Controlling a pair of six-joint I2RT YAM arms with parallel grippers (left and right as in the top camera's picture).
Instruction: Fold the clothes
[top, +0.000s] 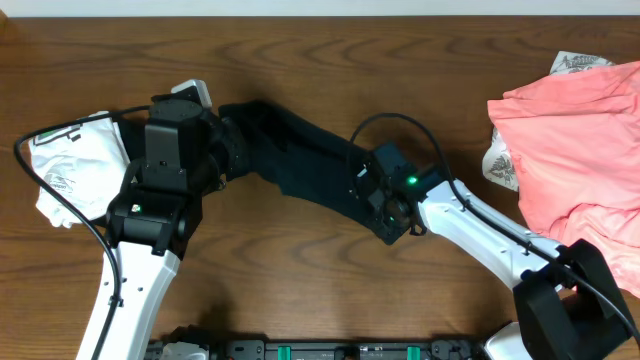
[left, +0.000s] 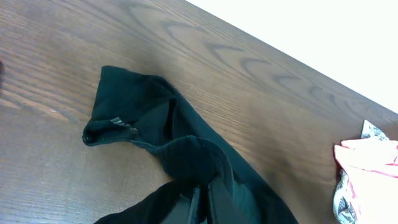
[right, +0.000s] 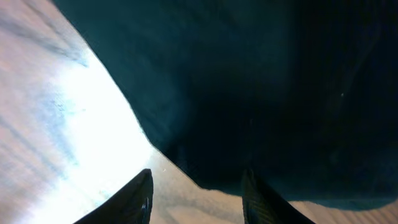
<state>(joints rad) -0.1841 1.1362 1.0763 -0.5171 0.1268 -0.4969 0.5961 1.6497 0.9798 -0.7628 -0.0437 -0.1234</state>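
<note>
A black shirt (top: 300, 160) lies stretched in a band across the middle of the wooden table. My left gripper (top: 232, 150) is shut on its left end; in the left wrist view the fingers (left: 214, 202) pinch a bunched fold, and the rest of the shirt (left: 137, 99) trails away over the wood. At the shirt's right end my right gripper (top: 368, 200) stands open. In the right wrist view, bare wood shows between its fingertips (right: 198, 196). The shirt's edge (right: 249, 81) lies just ahead, and the right finger (right: 258, 199) overlaps it.
A salmon-pink pile of clothes (top: 580, 140) fills the right side, with white green-printed fabric (top: 500, 165) tucked at its left edge. Another white printed garment (top: 70, 165) lies at the far left under the left arm. Bare table (top: 300, 290) runs along the front.
</note>
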